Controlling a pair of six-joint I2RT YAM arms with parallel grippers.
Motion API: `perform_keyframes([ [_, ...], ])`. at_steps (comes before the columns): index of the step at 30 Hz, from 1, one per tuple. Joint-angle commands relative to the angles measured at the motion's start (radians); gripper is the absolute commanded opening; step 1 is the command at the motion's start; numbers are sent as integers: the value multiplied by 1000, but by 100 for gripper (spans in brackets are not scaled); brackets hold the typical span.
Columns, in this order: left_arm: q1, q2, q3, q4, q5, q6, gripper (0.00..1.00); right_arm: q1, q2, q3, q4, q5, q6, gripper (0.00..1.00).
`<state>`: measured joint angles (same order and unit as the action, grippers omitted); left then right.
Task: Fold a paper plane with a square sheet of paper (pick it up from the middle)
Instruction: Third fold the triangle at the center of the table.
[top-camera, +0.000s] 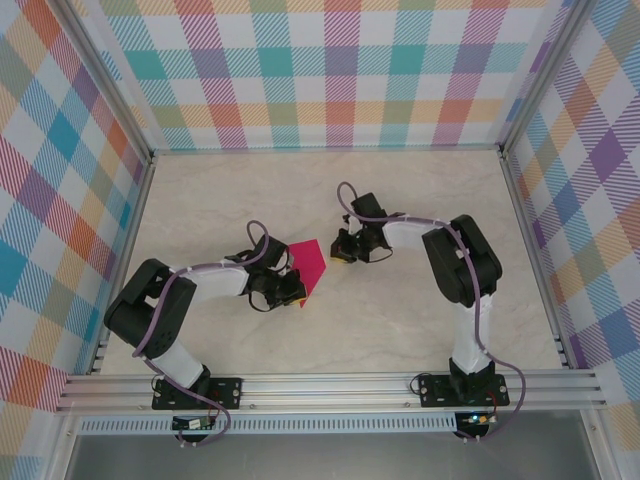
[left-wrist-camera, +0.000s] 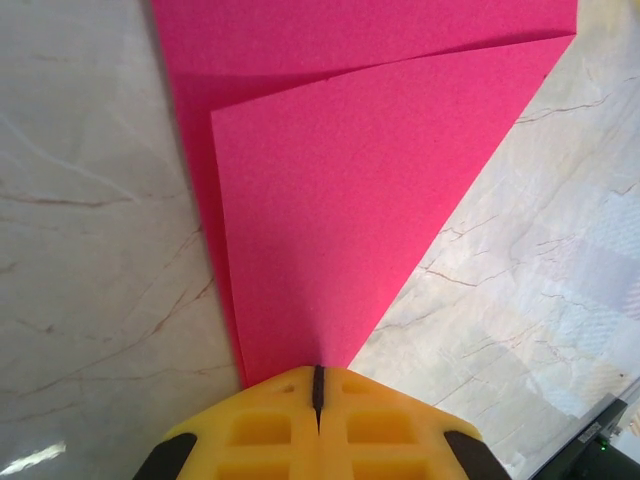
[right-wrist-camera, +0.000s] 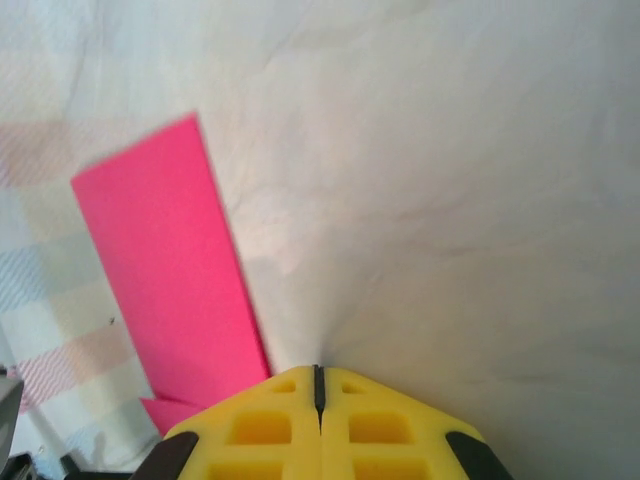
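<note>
On the table (top-camera: 400, 330): the square sheet of paper (top-camera: 309, 266) lies flat near the middle, between the two arms and slightly left of centre.
Sheet's outline: not a plain square. The left wrist view shows a triangular flap (left-wrist-camera: 350, 220) folded over a lower layer, whose edge peeks out on the left and far sides.
Left gripper (left-wrist-camera: 318, 375): jaws pressed together with no gap, tips at the near point of the sheet where the flap narrows.
Likely reason: closed tips make a blunt pad for pinning or creasing. Whether they pinch that corner or only press on it cannot be told.
Right gripper (right-wrist-camera: 318, 372): jaws likewise closed, with nothing visibly held. It sits at the sheet's right edge, and in its own view the paper runs just left of the tips.
Likely reason: placed opposite the left one, it seems meant to steady or flatten that side while the fold is set.
Sheet versus jaws: touching the left tips; just beside the right tips, contact unclear.
Stage: early folding, judged from the single flap; the dart shape is not yet formed.
</note>
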<state>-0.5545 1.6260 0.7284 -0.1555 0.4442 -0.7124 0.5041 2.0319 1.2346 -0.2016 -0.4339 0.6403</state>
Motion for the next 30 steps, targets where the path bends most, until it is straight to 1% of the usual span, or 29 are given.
perform_keyframes([
  [1,-15,59,-28,-236,-109,34,0,-14,-66,18,-54,10,-52,2],
  [3,-15,57,-15,-229,-106,41,0,-8,-110,-4,-42,-26,-30,2],
  [6,-15,59,10,-231,-100,55,0,33,-146,-47,-17,-55,7,3],
  [10,-15,52,18,-225,-105,69,0,115,-102,-42,-2,-80,60,2],
  [14,-15,61,27,-214,-110,71,0,149,-51,-27,35,-93,103,1],
  [17,-15,64,27,-194,-109,65,0,154,-24,-23,49,-103,113,1],
  [21,-15,64,33,-178,-124,63,0,154,-4,-13,21,-88,91,1],
  [29,-14,104,96,-131,-127,66,0,105,-84,-22,17,-28,87,1],
  [30,-14,108,103,-93,-127,64,0,98,-93,-32,20,-22,87,1],
])
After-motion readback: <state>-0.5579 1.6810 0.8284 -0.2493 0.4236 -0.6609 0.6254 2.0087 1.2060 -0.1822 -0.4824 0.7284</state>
